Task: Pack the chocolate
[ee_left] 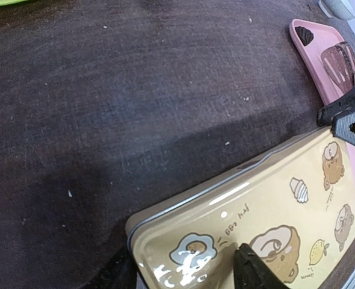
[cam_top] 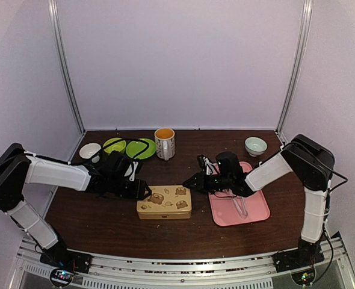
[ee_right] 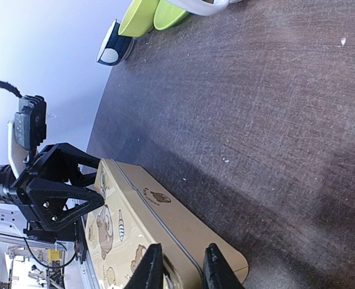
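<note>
Nothing legible here for you. The only lettering is on the tin lid (ee_left: 268,198), as tiny handwritten-style captions beside the cartoons:
- one just ahead of the left gripper (ee_left: 183,272), next to the fried egg (ee_left: 192,250)
- one under the lemon (ee_left: 316,251), off to that gripper's right
- one beside the bear (ee_left: 333,164), just below the right gripper (ee_left: 346,120)

All three are too small and blurred to read. The right wrist view shows the same lid prints, equally unreadable.
</note>
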`<state>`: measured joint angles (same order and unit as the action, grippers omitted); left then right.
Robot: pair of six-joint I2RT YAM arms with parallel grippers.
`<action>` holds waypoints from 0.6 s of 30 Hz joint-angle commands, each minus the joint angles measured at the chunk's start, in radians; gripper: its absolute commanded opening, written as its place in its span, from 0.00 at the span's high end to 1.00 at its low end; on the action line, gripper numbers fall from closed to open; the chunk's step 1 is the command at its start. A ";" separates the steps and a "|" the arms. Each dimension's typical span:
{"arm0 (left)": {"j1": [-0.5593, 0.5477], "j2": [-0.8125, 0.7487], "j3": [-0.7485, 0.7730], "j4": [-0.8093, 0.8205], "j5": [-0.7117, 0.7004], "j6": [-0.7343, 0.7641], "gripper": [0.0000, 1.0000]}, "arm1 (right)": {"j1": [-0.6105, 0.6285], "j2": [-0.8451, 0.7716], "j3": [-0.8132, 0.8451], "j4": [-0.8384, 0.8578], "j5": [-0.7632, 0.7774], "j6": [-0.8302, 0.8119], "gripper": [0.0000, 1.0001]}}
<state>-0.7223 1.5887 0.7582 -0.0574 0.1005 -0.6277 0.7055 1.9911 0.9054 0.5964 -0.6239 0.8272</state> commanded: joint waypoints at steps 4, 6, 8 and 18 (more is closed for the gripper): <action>-0.065 0.085 -0.040 -0.115 -0.005 0.051 0.45 | 0.037 -0.034 -0.011 -0.290 0.088 -0.062 0.79; -0.064 0.043 -0.019 -0.150 -0.035 0.057 0.44 | 0.037 -0.076 0.014 -0.360 0.110 -0.103 0.77; -0.064 0.011 0.009 -0.191 -0.056 0.074 0.43 | 0.038 -0.127 0.041 -0.425 0.130 -0.143 0.72; -0.057 -0.130 0.157 -0.406 -0.176 0.120 0.28 | 0.054 -0.291 0.131 -0.615 0.236 -0.264 0.62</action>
<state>-0.7830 1.5322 0.8635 -0.3401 -0.0036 -0.5404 0.7486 1.7653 1.0061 0.0788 -0.4599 0.6308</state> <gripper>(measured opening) 0.707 0.378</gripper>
